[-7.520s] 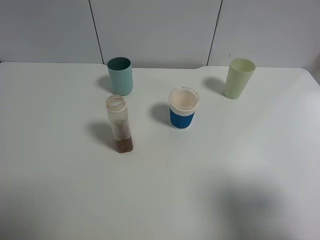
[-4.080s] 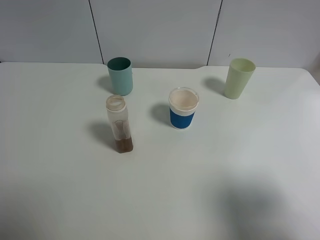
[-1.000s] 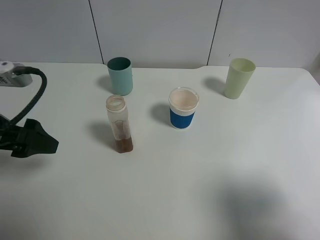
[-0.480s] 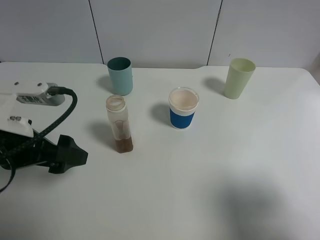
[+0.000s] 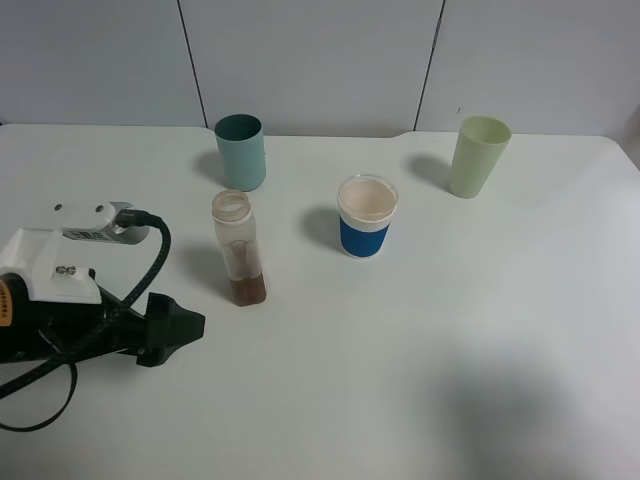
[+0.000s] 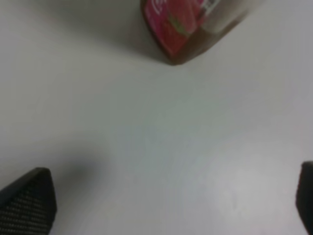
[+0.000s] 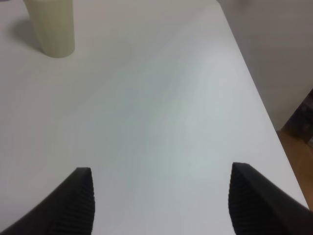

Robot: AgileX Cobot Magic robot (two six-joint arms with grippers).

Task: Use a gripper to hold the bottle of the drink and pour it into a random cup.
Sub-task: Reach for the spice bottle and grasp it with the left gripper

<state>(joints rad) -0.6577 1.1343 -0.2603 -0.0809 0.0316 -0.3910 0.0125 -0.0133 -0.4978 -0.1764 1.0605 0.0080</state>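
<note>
Approach: left tool (image 5: 188, 326), jaws wide apart and empty, lies near small clear squarish plastic bottle (image 5: 238, 250), upright, teal plastic tumbler (image 5: 241, 152) behind it; jaws should straddle bottle body squarely before closing.

Left claw (image 5: 192, 325) nearer the bottle (image 5: 238, 248)

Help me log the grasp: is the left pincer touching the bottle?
Apart. The exterior high view shows bare table between the left pincer and the bottle; the left wrist view also shows the bottle beyond the open fingers.
</note>
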